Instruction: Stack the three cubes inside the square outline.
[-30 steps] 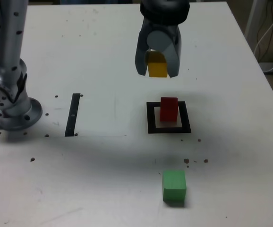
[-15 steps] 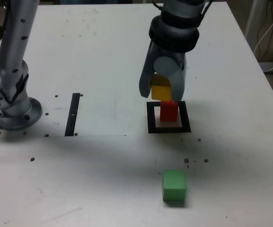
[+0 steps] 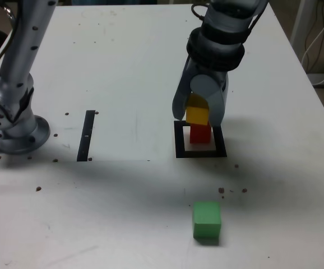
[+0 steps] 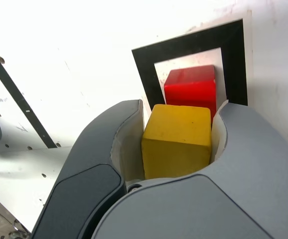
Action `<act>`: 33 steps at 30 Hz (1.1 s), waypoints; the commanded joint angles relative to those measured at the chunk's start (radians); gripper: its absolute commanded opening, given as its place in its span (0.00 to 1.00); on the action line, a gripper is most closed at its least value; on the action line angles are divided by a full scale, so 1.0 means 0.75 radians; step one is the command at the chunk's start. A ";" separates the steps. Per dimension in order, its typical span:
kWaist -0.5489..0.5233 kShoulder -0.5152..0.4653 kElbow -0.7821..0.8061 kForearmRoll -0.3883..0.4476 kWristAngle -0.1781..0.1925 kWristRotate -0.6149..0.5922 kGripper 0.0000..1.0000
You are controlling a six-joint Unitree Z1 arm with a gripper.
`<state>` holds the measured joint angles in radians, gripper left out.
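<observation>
My gripper is shut on the yellow cube, which sits right above the red cube; whether the two touch I cannot tell. The red cube stands inside the black square outline. In the wrist view the yellow cube is clamped between the grey jaws, with the red cube and the square outline just beyond it. The green cube lies alone on the table near the front edge, apart from the outline.
The arm's base stands at the exterior view's left. A thin black strip lies between the base and the outline. Small dark specks dot the white table. Cables hang past the table's right edge.
The gripper has come down and forward with the yellow cube, from behind the outline to just over the red cube. The red and green cubes have not moved.
</observation>
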<state>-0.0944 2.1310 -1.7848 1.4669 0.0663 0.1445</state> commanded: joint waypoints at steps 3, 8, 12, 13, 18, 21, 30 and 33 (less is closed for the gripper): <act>0.008 0.012 -0.007 0.000 0.001 0.010 0.35; 0.009 0.027 -0.009 -0.002 -0.005 0.019 0.36; 0.009 0.045 -0.012 -0.006 -0.009 0.022 0.36; 0.009 0.048 -0.013 -0.007 -0.008 0.023 0.36; 0.009 0.060 -0.017 -0.011 0.013 0.025 0.36; 0.009 0.063 -0.019 -0.015 0.019 0.026 0.38; 0.013 0.060 -0.014 -0.020 0.012 0.032 0.85; 0.015 0.055 -0.009 -0.019 0.014 0.032 0.92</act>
<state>-0.0866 2.1744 -1.7942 1.4524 0.0766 0.1670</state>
